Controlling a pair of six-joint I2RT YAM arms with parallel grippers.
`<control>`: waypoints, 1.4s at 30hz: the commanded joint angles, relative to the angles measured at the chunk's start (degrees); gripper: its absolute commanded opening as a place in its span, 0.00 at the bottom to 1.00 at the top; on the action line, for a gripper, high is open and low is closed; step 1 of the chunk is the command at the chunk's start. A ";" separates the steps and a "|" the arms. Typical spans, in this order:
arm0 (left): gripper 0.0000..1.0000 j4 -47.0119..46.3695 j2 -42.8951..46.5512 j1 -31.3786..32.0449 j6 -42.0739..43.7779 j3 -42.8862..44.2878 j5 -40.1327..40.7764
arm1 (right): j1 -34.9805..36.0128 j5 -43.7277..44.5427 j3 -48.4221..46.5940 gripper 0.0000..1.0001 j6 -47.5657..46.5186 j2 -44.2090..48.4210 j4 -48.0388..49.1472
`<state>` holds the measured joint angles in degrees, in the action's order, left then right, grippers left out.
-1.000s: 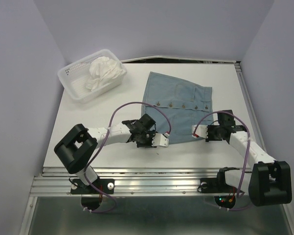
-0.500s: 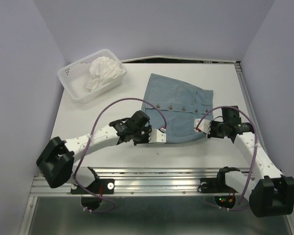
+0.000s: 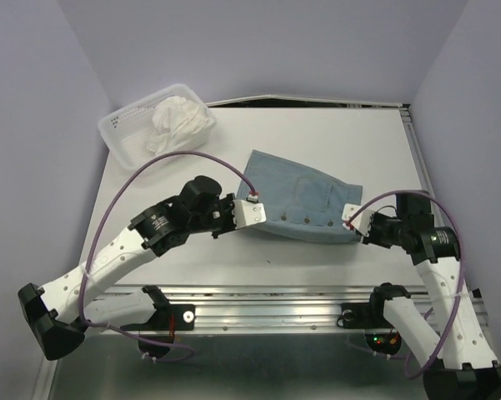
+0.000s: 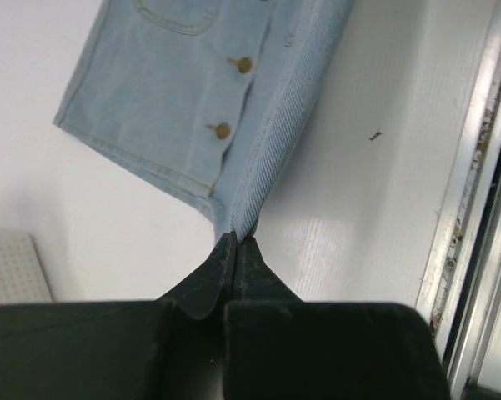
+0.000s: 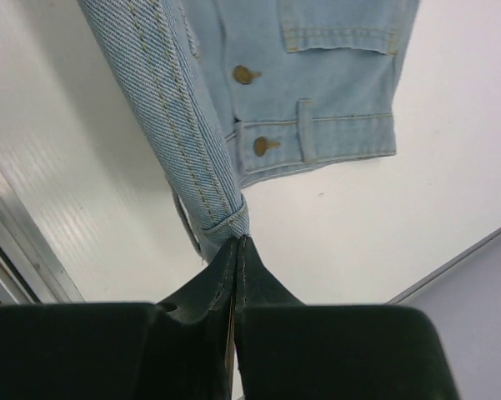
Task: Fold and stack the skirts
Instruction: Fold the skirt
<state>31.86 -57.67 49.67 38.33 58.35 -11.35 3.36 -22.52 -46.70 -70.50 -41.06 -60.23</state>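
Blue-grey skirt (image 3: 304, 198) lies on the table (image 3: 300, 258) with its near edge pulled up, left gripper (image 4: 234, 250) and right gripper (image 5: 237, 250) each pinched tight on a corner, and the white skirt (image 3: 177, 122) sits bunched in the basket (image 3: 127, 140).

Seen from above, a white table (image 3: 192, 246) holds a blue skirt (image 3: 304, 193), its near edge raised off the surface. The left gripper (image 3: 260, 212) pinches the skirt's near left corner, the right gripper (image 3: 350, 217) its near right corner. At the far left, a white mesh basket (image 3: 121, 133) holds a crumpled white skirt (image 3: 177, 121).
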 commanded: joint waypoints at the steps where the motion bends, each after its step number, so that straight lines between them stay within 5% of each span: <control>1: 0.00 -5.91 -1.99 -2.91 -2.82 4.49 6.85 | -0.37 0.55 -6.63 0.01 9.13 -6.47 4.15; 10: 0.00 -14.89 -23.44 -16.00 -2.12 20.39 2.48 | -0.37 1.43 -14.21 0.01 11.70 -25.63 9.77; 27: 0.00 -20.86 -47.70 -22.25 -2.47 40.26 -3.32 | -2.29 2.05 -28.44 0.01 6.08 -50.32 12.68; 42: 0.00 -28.42 -66.24 -23.92 -1.50 50.01 -4.73 | -3.88 1.61 -29.68 0.01 8.10 -63.00 18.65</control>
<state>8.67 -123.52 26.59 36.16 102.43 -15.49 0.38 -20.88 -74.54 -62.81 -104.25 -43.66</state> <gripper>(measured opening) 0.025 0.015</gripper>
